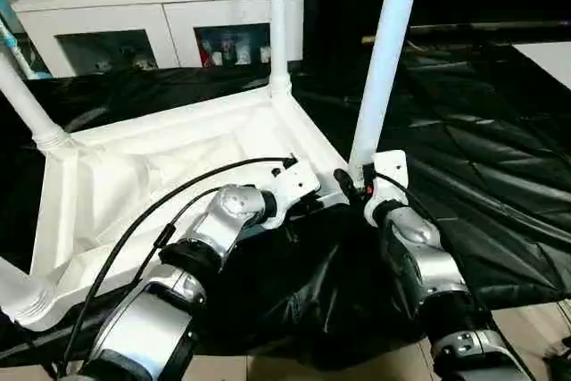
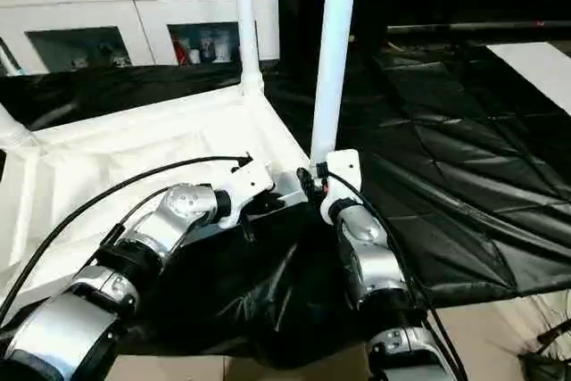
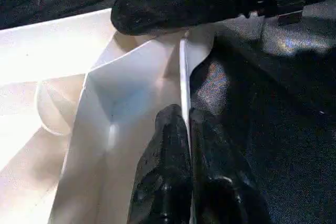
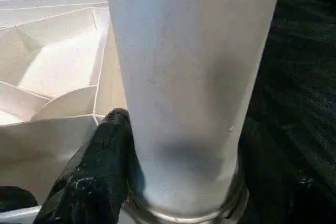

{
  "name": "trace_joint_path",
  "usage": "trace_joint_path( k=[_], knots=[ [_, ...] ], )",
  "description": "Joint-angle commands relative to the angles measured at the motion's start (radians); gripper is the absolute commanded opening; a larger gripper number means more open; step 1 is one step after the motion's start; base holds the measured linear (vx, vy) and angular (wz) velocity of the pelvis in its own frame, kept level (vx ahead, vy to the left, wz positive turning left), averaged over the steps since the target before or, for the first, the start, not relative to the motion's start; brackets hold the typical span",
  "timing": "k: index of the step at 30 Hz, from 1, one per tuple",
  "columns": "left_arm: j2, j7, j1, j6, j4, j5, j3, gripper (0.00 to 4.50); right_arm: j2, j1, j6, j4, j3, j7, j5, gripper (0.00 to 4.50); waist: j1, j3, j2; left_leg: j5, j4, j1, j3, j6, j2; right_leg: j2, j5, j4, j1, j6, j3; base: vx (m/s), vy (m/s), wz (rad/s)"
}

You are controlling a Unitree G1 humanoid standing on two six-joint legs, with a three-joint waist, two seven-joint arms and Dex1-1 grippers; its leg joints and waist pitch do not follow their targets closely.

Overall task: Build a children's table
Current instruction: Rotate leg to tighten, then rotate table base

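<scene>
Tabletop of the children's table lay upside down across the left half of the head views, ribbed underside up, resting on the black cloth of the big draped table. Four legs stood in its corner sockets: one leg rose upright from the far corner at top centre, another leg slanted out of the frame at the upper left, and a third leg stood at the near right corner, leaning slightly toward the upper right. At the lower left edge of the frame the base of the fourth leg showed. The left gripper sat at the tabletop's near rim, centre of the head views, its two black fingers pinched on the thin white edge wall, one finger on each face of it, as the left wrist view showed. The right gripper was clamped around the base of the third leg just above its socket; in the right wrist view one black finger pressed against the tube's side and the other lay dark on the opposite side. White cabinet with glass doors stood in the upper left background, well apart from the work.
</scene>
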Motion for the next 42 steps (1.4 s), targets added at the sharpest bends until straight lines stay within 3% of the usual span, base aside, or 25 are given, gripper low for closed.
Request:
trace_joint_path(
  k=[1,7,8,15,16,17,20,22,23,24,25,27,28,29,31,32,33,34,35,36,37,38,39,40,42],
  knots=[
    [-0.017,0.032,-0.007,-0.022,0.05,0.022,-0.014,0.0,0.033,0.019,0.017,-0.011,0.054,0.044,0.003,3.35,-0.001,-0.04,-0.012,-0.294,-0.081,-0.001,-0.026,0.048,0.034,-0.059,-0.352,-0.103,0.038,-0.157,0.043,0.0,0.0,0.0],
    [-0.009,0.024,-0.003,-0.054,0.07,0.018,-0.004,0.0,-0.01,0.034,0.01,-0.05,0.043,0.028,-0.023,3.82,-0.001,-0.038,-0.015,-0.31,-0.084,0.001,-0.027,0.046,0.037,-0.059,-0.415,-0.111,0.032,-0.136,0.043,0.0,0.0,0.0],
    [-0.009,0.023,-0.003,-0.06,0.075,0.017,-0.002,0.0,-0.031,0.043,0.016,-0.072,0.042,0.068,-0.011,4.07,0.0,-0.038,-0.015,-0.305,-0.085,0.0,-0.027,0.047,0.037,-0.059,-0.414,-0.111,0.036,-0.131,0.043,0.0,0.0,0.0],
    [-0.008,0.051,-0.009,-0.099,0.103,0.003,0.022,0.0,-0.204,0.148,0.045,-0.293,0.071,0.382,0.079,4.07,0.015,-0.042,-0.02,-0.245,-0.079,-0.004,-0.024,0.094,0.041,-0.059,-0.326,-0.106,0.043,-0.13,0.044,0.0,0.0,0.0],
    [-0.009,0.063,-0.011,-0.102,0.108,-0.006,0.036,0.0,-0.236,0.169,0.039,-0.333,0.069,0.417,0.091,4.07,0.017,-0.042,-0.021,-0.234,-0.078,-0.011,-0.024,0.102,0.04,-0.058,-0.316,-0.104,0.047,-0.131,0.042,0.0,0.0,0.0],
    [-0.008,0.05,-0.012,-0.098,0.107,-0.023,0.053,0.0,-0.265,0.188,0.04,-0.373,0.062,0.458,0.117,4.07,0.02,-0.042,-0.022,-0.235,-0.077,-0.011,-0.023,0.109,0.038,-0.059,-0.347,-0.109,0.046,-0.122,0.04,0.0,0.0,0.0],
    [-0.003,0.017,-0.012,-0.08,0.098,-0.062,0.085,0.56,-0.322,0.222,0.064,-0.451,0.043,0.546,0.176,4.14,0.024,-0.045,-0.027,-0.205,-0.075,-0.016,-0.025,0.113,0.037,-0.061,-0.37,-0.107,0.048,-0.117,0.039,0.0,0.0,0.0],
    [-0.001,0.011,-0.011,-0.076,0.096,-0.07,0.093,0.67,-0.334,0.23,0.074,-0.468,0.042,0.571,0.189,4.14,0.027,-0.044,-0.026,-0.201,-0.071,-0.013,-0.022,0.123,0.037,-0.06,-0.355,-0.108,0.041,-0.133,0.04,0.0,0.0,0.0],
    [0.01,0.005,-0.006,-0.096,0.081,-0.083,0.106,0.75,-0.36,0.249,0.103,-0.507,0.052,0.631,0.214,4.14,0.029,-0.046,-0.033,-0.19,-0.07,-0.018,-0.022,0.128,0.037,-0.059,-0.35,-0.106,0.046,-0.137,0.037,0.0,0.0,0.0],
    [0.017,-0.001,-0.001,-0.117,0.069,-0.094,0.115,0.86,-0.372,0.257,0.118,-0.528,0.06,0.656,0.225,4.14,0.031,-0.046,-0.03,-0.186,-0.071,-0.016,-0.023,0.131,0.041,-0.06,-0.34,-0.105,0.043,-0.139,0.038,0.0,0.0,0.0],
    [0.017,-0.001,-0.001,-0.117,0.069,-0.094,0.115,0.97,-0.372,0.257,0.118,-0.528,0.06,0.656,0.225,4.14,0.032,-0.047,-0.028,-0.182,-0.071,-0.015,-0.024,0.132,0.043,-0.06,-0.322,-0.103,0.042,-0.144,0.038,0.0,0.0,0.0],
    [0.035,-0.047,0.025,-0.138,0.005,-0.151,0.157,1.09,-0.36,0.246,0.127,-0.53,0.075,0.64,0.216,4.14,0.028,-0.052,-0.028,-0.14,-0.068,-0.023,-0.026,0.133,0.047,-0.059,-0.193,-0.087,0.046,-0.182,0.035,0.0,0.0,0.0],
    [0.037,-0.056,0.03,-0.135,-0.006,-0.16,0.164,1.15,-0.355,0.242,0.128,-0.527,0.075,0.632,0.214,4.14,0.024,-0.051,-0.034,-0.128,-0.067,-0.028,-0.027,0.136,0.048,-0.062,-0.152,-0.079,0.047,-0.202,0.034,0.0,0.0,0.0],
    [0.049,-0.096,0.054,-0.112,-0.062,-0.2,0.19,1.23,-0.336,0.225,0.129,-0.512,0.08,0.602,0.205,4.14,0.023,-0.055,-0.032,-0.115,-0.064,-0.022,-0.025,0.137,0.049,-0.06,-0.108,-0.073,0.044,-0.222,0.035,0.053,0.022,-0.03],
    [0.088,-0.173,0.113,-0.036,-0.178,-0.248,0.201,1.44,-0.307,0.2,0.134,-0.486,0.094,0.561,0.181,4.14,0.022,-0.062,-0.041,-0.065,-0.058,-0.019,-0.024,0.144,0.052,-0.063,-0.008,-0.053,0.045,-0.26,0.037,0.053,0.019,-0.02],
    [0.101,-0.194,0.129,-0.014,-0.208,-0.256,0.199,1.51,-0.3,0.194,0.133,-0.48,0.098,0.551,0.173,4.14,0.02,-0.065,-0.034,-0.012,-0.052,-0.02,-0.021,0.166,0.049,-0.058,0.075,-0.042,0.041,-0.28,0.037,0.0,0.0,0.0],
    [0.144,-0.248,0.178,0.039,-0.288,-0.264,0.182,1.55,-0.282,0.181,0.127,-0.467,0.106,0.536,0.161,4.14,0.021,-0.066,-0.035,0.014,-0.046,-0.017,-0.018,0.189,0.05,-0.057,0.119,-0.036,0.036,-0.294,0.038,0.0,0.0,0.0],
    [0.183,-0.272,0.215,0.073,-0.341,-0.259,0.17,1.66,-0.27,0.17,0.135,-0.454,0.11,0.522,0.154,4.14,0.024,-0.064,-0.041,0.028,-0.043,-0.017,-0.013,0.209,0.049,-0.055,0.131,-0.037,0.033,-0.294,0.039,0.0,0.0,0.0],
    [0.231,-0.295,0.258,0.113,-0.399,-0.256,0.163,1.66,-0.255,0.157,0.135,-0.433,0.114,0.51,0.147,4.14,0.024,-0.063,-0.037,0.039,-0.042,-0.021,-0.013,0.217,0.048,-0.053,0.13,-0.035,0.032,-0.288,0.038,0.0,0.0,0.0],
    [0.287,-0.327,0.304,0.159,-0.466,-0.26,0.16,1.8,-0.242,0.14,0.132,-0.408,0.122,0.502,0.137,4.14,0.024,-0.064,-0.045,0.035,-0.042,-0.018,-0.013,0.213,0.052,-0.056,0.125,-0.033,0.033,-0.289,0.039,0.0,0.0,0.0],
    [0.287,-0.327,0.304,0.159,-0.466,-0.26,0.16,1.92,-0.242,0.14,0.132,-0.408,0.122,0.502,0.137,4.14,0.025,-0.063,-0.042,0.031,-0.045,-0.021,-0.017,0.208,0.053,-0.061,0.103,-0.03,0.032,-0.291,0.038,0.0,0.0,0.0],
    [0.308,-0.342,0.321,0.177,-0.493,-0.265,0.16,1.99,-0.238,0.134,0.129,-0.398,0.126,0.503,0.133,4.14,0.024,-0.051,-0.038,-0.045,-0.051,-0.016,-0.012,0.17,0.052,-0.055,-0.011,-0.044,0.025,-0.27,0.04,0.0,0.0,0.0],
    [0.35,-0.378,0.363,0.229,-0.574,-0.292,0.166,1.99,-0.231,0.121,0.122,-0.376,0.135,0.507,0.125,4.14,0.023,-0.049,-0.051,-0.065,-0.054,-0.014,-0.009,0.159,0.051,-0.052,-0.041,-0.05,0.024,-0.262,0.04,0.0,0.0,0.0],
    [0.37,-0.396,0.386,0.265,-0.629,-0.311,0.167,2.12,-0.229,0.113,0.117,-0.362,0.14,0.512,0.121,4.14,0.023,-0.046,-0.053,-0.103,-0.062,-0.017,-0.012,0.125,0.056,-0.057,-0.09,-0.048,0.028,-0.254,0.043,0.0,0.0,0.0],
    [0.405,-0.423,0.429,0.341,-0.743,-0.35,0.165,2.25,-0.223,0.091,0.106,-0.33,0.147,0.507,0.112,4.14,0.021,-0.042,-0.044,-0.146,-0.066,-0.009,-0.01,0.084,0.054,-0.052,-0.138,-0.054,0.02,-0.241,0.045,0.0,0.0,0.0]
  ],
)
